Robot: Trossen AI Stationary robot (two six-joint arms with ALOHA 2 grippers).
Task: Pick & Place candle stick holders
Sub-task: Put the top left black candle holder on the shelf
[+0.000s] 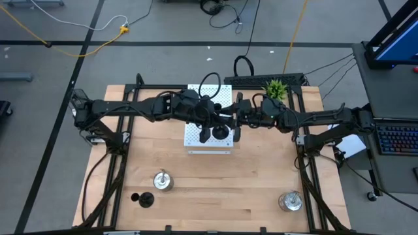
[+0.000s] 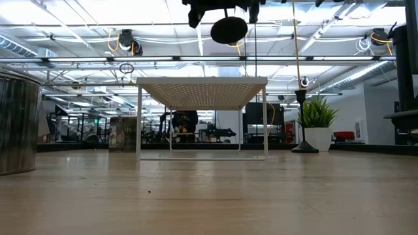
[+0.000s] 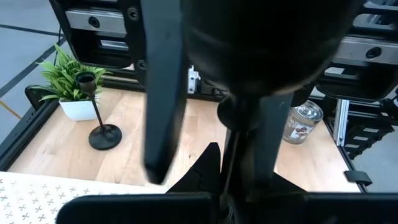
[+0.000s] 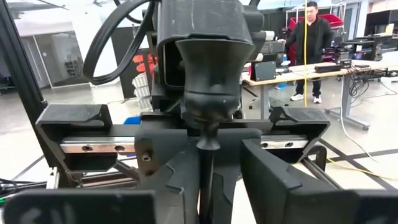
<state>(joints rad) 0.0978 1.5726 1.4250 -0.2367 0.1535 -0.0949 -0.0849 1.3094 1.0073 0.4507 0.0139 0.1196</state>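
Observation:
A black candle stick holder hangs high over the white perforated board [image 1: 209, 145], between my two grippers. Its cup [image 4: 208, 68] points up and its round base [image 2: 228, 29] is at the bottom. My left gripper [image 1: 213, 121] reaches in from the table's left and is shut on the holder's thin stem. My right gripper [image 1: 236, 123] faces it from the right, open. Its fingers [image 3: 165, 93] stand on either side of the stem; I cannot tell whether one touches it. Another black holder [image 3: 99, 118] stands on its base beside the potted plant [image 3: 65, 81]. My left gripper pinches the holder's stem [image 3: 229, 167] between its two fingertips, below the cup. The fingers come nearly level from the table's left, slanting a little down, and lie across the stem. The holder stands upright in the hold, lifted clear above the white board.
On the near part of the table stand a silver can [image 1: 162, 180], a black holder [image 1: 144, 198] and, at the near right, another silver can [image 1: 290, 201]. The white board stands raised on thin legs [image 2: 202, 88]. A person [image 4: 309, 50] stands in the room beyond.

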